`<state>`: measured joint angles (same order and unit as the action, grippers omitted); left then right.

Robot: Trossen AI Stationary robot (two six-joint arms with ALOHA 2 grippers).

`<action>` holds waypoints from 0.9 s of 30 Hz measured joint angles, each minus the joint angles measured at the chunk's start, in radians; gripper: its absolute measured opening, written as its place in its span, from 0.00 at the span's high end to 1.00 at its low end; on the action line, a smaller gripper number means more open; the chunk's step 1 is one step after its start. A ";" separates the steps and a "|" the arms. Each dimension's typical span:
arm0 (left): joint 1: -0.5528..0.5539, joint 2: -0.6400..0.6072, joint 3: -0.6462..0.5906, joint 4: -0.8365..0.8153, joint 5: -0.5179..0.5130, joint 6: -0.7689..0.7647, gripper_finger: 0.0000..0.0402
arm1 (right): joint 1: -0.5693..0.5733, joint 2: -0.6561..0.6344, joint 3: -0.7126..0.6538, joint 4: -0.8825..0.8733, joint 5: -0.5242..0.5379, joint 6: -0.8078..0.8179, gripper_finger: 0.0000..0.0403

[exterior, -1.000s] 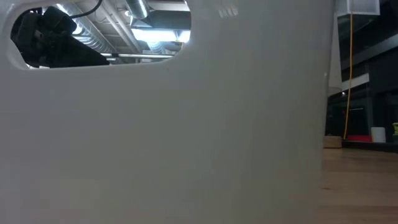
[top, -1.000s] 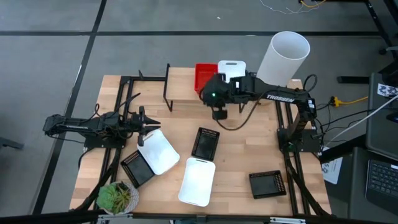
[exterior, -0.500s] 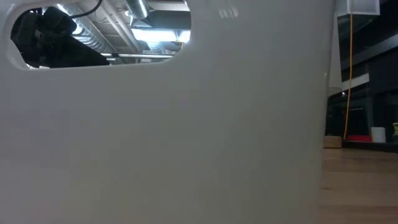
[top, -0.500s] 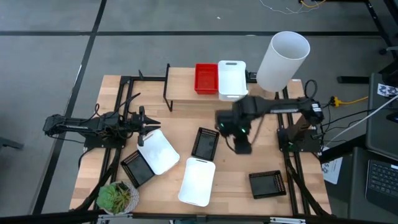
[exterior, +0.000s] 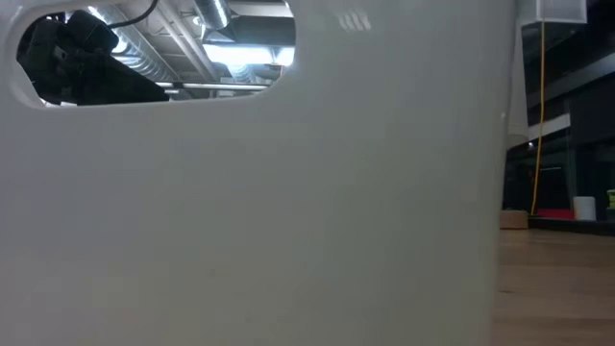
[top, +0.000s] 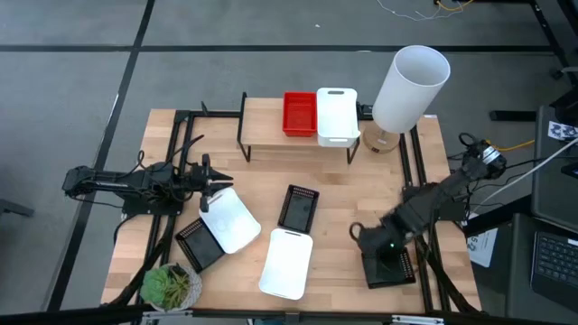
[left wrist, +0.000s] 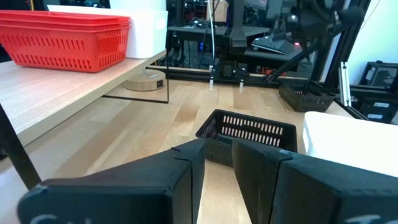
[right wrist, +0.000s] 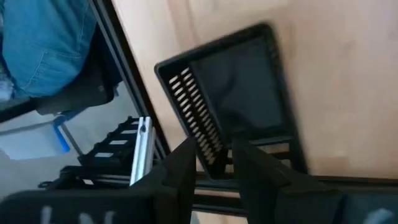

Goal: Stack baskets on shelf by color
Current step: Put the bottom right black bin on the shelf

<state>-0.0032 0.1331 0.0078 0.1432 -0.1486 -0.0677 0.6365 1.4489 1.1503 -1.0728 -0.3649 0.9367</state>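
Above black basket (top: 389, 267), right gripper (top: 360, 235)

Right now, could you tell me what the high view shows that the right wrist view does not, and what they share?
Only the high view shows the shelf with a red basket and a white basket, the tall white cylinder, the plant and the left gripper. Only the right wrist view shows blue fabric beyond the table edge. Both show the right gripper over the black basket.
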 joint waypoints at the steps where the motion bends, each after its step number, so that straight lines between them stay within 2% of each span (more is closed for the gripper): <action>1: 0.000 0.000 0.000 0.000 0.000 0.000 0.82 | 0.022 0.000 -0.026 0.037 0.001 0.033 0.74; 5: 0.000 0.000 0.000 0.000 0.000 0.000 0.82 | 0.079 0.003 -0.121 0.148 0.003 0.132 0.74; 10: 0.000 0.000 0.000 0.000 0.000 0.000 0.82 | 0.097 0.004 -0.211 0.170 0.005 0.242 0.74; 14: 0.000 0.000 0.000 0.000 0.000 0.000 0.82 | 0.096 0.004 -0.258 0.184 0.005 0.264 0.74; 19: 0.000 0.000 0.000 0.000 0.000 0.000 0.82 | 0.083 0.004 -0.319 0.314 0.011 0.264 0.74; 23: 0.000 0.000 0.000 0.000 0.000 0.000 0.82 | 0.058 0.004 -0.359 0.390 0.100 0.226 0.74; 27: 0.000 0.000 0.000 0.000 0.000 0.000 0.82 | 0.009 0.004 -0.375 0.392 0.266 0.110 0.74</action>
<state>-0.0031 0.1333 0.0082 0.1429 -0.1486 -0.0681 0.6452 1.4532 0.7753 -0.6810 -0.0987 1.0468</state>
